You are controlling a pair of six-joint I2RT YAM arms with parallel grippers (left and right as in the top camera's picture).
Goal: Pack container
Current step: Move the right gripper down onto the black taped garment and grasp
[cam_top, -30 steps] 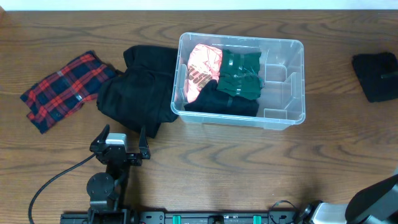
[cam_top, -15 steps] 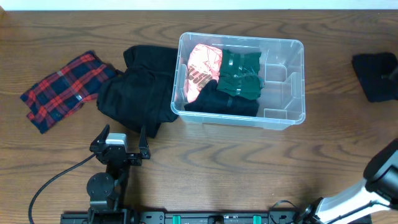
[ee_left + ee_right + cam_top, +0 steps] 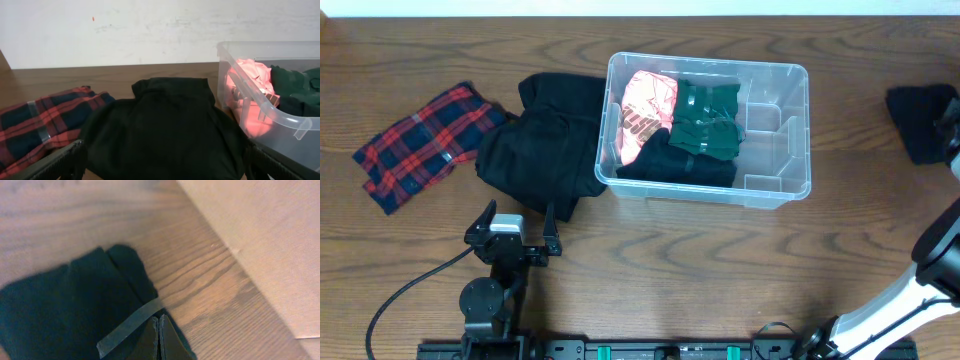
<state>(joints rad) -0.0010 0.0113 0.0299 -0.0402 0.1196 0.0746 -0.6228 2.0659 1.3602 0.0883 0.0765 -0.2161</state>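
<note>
Left hand [image 3: 517, 222] wide open; black garment [image 3: 535, 150] ahead, against container [image 3: 776, 150]. Right hand [image 3: 159, 338] closed over dark cloth [image 3: 60, 305].

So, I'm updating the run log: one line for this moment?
container: partly filled | left end effector: open | right end effector: shut, at far-right black garment

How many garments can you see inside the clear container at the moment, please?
3. A pink garment at the container's left end, a green garment beside it, a black garment along the near side. Others may lie hidden underneath.
</note>
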